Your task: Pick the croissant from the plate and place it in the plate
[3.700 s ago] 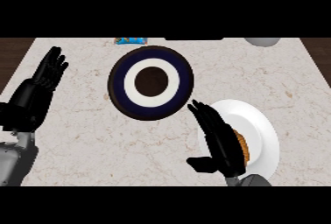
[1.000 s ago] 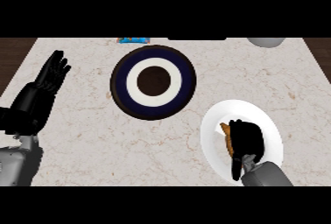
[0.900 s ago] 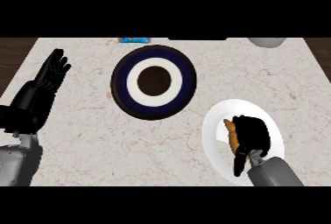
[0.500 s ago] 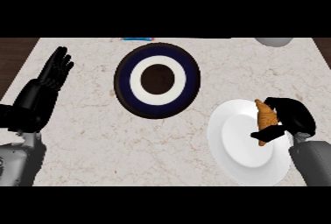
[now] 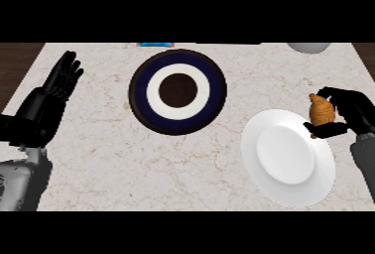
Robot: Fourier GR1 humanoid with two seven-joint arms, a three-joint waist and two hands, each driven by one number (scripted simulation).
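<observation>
The croissant (image 5: 321,110) was in the grasp of the right robot hand (image 5: 356,110), whose black fingers curled round it from the right while the thumb (image 5: 327,130) pressed in beneath it. It stood on end, its narrow tip upward, at the upper right rim of the white plate (image 5: 287,163), partly over the marbled worktop (image 5: 102,163); whether it touched the plate's rim could not be told. The white plate itself lay at the right of the worktop with nothing resting on its face. Up and to the left of it, apart from it, lay the dark blue plate (image 5: 142,94), which had a white ring round a dark centre. The left robot hand (image 5: 53,95) rested open at the left edge of the worktop, fingers straight and pointing up, holding nothing and well apart from both plates. At the far edge a small blue object (image 5: 155,44) showed only as a strip, and a pale round object (image 5: 310,47) sat at the far right corner, too cut off to name.
</observation>
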